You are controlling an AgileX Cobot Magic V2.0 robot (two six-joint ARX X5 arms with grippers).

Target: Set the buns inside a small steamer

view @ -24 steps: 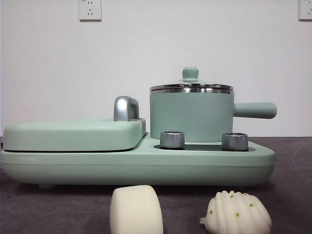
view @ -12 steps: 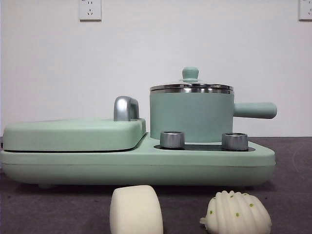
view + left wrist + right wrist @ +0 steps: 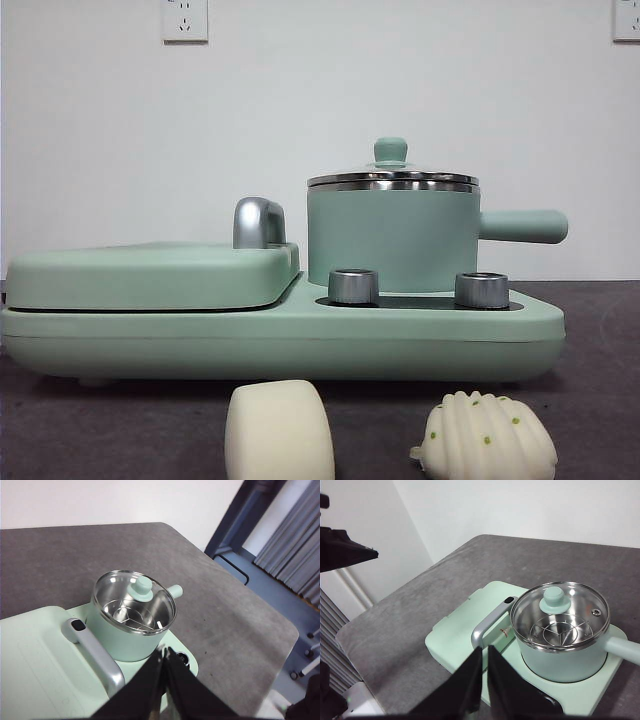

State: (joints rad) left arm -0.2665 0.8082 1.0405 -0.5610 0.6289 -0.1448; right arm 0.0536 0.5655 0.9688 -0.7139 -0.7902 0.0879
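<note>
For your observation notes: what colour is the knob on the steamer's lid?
Mint green, matching the pot; the lid knob shows best in the right wrist view.

Smooth bun [image 3: 279, 430] beside ribbed bun [image 3: 487, 437], before lidded mint steamer [image 3: 392, 232].

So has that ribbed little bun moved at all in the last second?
No. The ribbed bun sits in the same spot beside the smooth bun, in front of the green cooker base.

The front view sits low, level with the worktop [image 3: 600, 400], facing the wall, close to the small steamer [image 3: 392, 238]. Each wrist view looks down from well above, past its own hand, left hand [image 3: 164, 655] and right hand [image 3: 484, 652]. All three views share the lidded steamer.
</note>
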